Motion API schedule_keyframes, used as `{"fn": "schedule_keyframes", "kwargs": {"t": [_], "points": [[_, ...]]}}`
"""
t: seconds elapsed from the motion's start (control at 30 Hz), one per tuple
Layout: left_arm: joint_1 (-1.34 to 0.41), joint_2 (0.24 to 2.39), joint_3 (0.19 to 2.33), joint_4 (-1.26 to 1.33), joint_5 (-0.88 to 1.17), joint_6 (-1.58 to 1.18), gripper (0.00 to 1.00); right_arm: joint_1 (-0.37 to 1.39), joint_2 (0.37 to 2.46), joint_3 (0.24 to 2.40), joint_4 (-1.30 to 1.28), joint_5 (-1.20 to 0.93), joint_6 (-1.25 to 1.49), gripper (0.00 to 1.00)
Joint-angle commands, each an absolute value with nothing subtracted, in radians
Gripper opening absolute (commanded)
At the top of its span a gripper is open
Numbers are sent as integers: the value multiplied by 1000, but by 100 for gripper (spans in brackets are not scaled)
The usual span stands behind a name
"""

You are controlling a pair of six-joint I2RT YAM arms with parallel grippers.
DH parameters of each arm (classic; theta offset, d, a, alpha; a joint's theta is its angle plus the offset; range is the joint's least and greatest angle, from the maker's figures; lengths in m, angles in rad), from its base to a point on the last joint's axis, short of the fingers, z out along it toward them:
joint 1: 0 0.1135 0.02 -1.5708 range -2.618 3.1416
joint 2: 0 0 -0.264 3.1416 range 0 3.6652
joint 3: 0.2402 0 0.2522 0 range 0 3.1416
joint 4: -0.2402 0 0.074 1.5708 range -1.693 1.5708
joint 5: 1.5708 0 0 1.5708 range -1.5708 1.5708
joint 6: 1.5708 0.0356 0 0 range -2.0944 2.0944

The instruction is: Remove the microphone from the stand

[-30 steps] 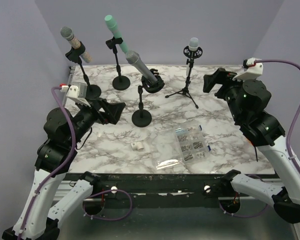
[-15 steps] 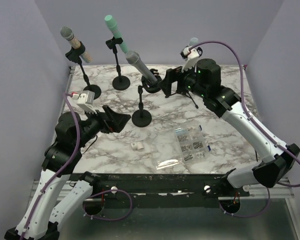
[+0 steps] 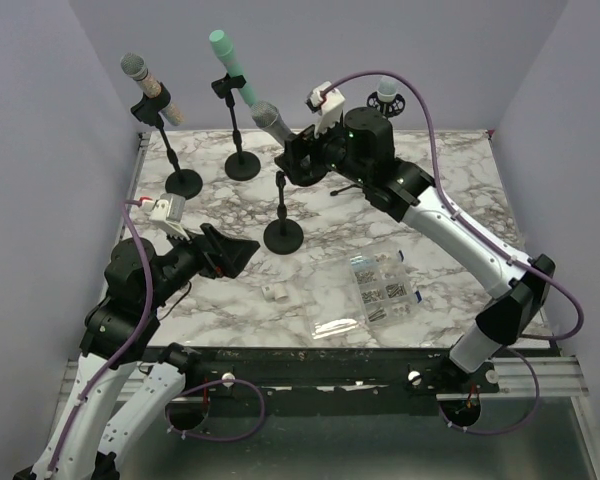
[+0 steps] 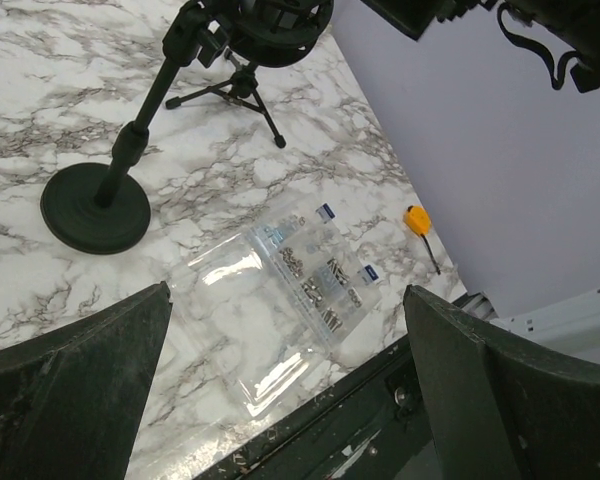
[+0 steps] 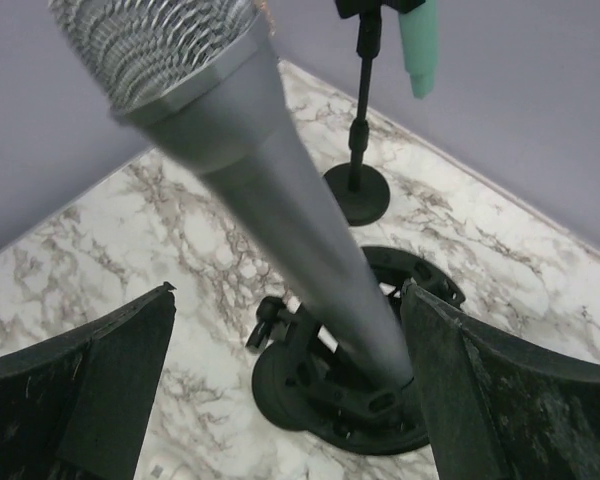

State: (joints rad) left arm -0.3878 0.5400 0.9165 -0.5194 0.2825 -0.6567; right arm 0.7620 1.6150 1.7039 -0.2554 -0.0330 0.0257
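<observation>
The grey microphone (image 5: 270,190) sits in the clip of its stand (image 3: 283,237), just above the middle of the top view. It is tilted, with its mesh head toward the upper left and its body sloping down to the right into the black clip. The stand's round base rests on the marble table (image 3: 450,200).

The right gripper (image 3: 300,158) reaches in from the right side of that view to the microphone's body, just above the clip. In the right wrist view its 2 fingers (image 5: 90,370) stand wide apart at the lower left and lower right. The microphone runs down between them with table showing on both sides, so the jaws hold nothing.

The left gripper (image 4: 285,295) hangs at the lower left of the top view, over the table and well apart from the stand. Its jaws are spread wide and are empty.

A teal microphone (image 3: 225,55) and a beige-handled one (image 3: 140,75) stand on their own stands toward the upper left. A small microphone on a tripod (image 3: 386,90) is at the upper right, behind the right arm. A clear parts box (image 4: 315,275) lies right of the middle in the left wrist view, with an orange-handled screwdriver (image 4: 415,218) near it at the right edge of the table.
</observation>
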Motion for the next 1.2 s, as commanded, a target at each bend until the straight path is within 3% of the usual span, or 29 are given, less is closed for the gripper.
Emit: {"fn": "schedule_keyframes", "kwargs": {"t": [0.0,0.3,0.53,0.73,0.9,1.0,1.17], "points": [[-383,541,915,-526,312,-667,99,763,1711,1832,-271,38,-63,89],[-382,534,922,-538,314,-659,99,787,1761,1827,-203,93,-198,59],[-383,524,904,-536,303,-665,99,801,1769,1802,-171,58,-212,54],[-383,543,924,-534,306,-655,99,835,1786,1811,-155,97,-273,34],[-383,546,927,-532,299,-651,99,864,1789,1846,-160,147,-317,29],[-383,536,917,-527,300,-656,99,867,1788,1866,-155,180,-320,21],[-383,532,917,-524,297,-659,99,867,1782,1906,-140,177,-320,18]]}}
